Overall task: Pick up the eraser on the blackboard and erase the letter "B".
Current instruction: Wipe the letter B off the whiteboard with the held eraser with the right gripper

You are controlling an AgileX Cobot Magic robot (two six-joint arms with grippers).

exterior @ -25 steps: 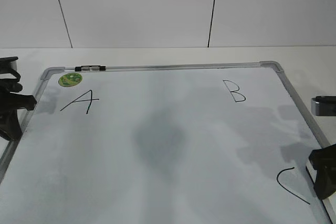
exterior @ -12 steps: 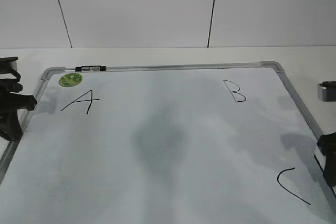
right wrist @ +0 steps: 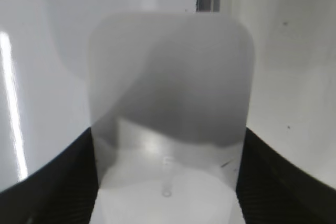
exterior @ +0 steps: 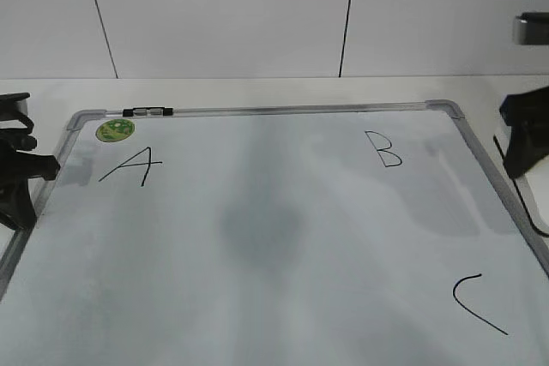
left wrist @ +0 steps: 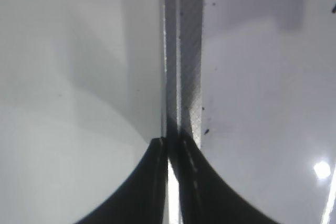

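The blackboard [exterior: 257, 237] is a white board with a grey frame lying flat. The letter "B" [exterior: 383, 149] is drawn near its far right. My right gripper [exterior: 523, 143] hangs at the right edge of the exterior view, beside the board's far right corner and to the right of the "B". In the right wrist view the right gripper [right wrist: 165, 148] is shut on the eraser [right wrist: 168, 77], a flat white rounded block sticking out ahead of the jaws. My left gripper [exterior: 17, 186] is shut and empty over the board's left frame [left wrist: 184, 51].
A black "A" [exterior: 129, 166] and a green sticker [exterior: 114, 130] are at the far left. A small black-and-clear marker [exterior: 147, 112] lies on the top frame. A "C"-like curve [exterior: 476, 302] is at the near right. The eraser's dark edge shows below the right gripper.
My right gripper has risen and moved from the near right by the curve to the far right corner, level with the "B". The left arm has not moved.
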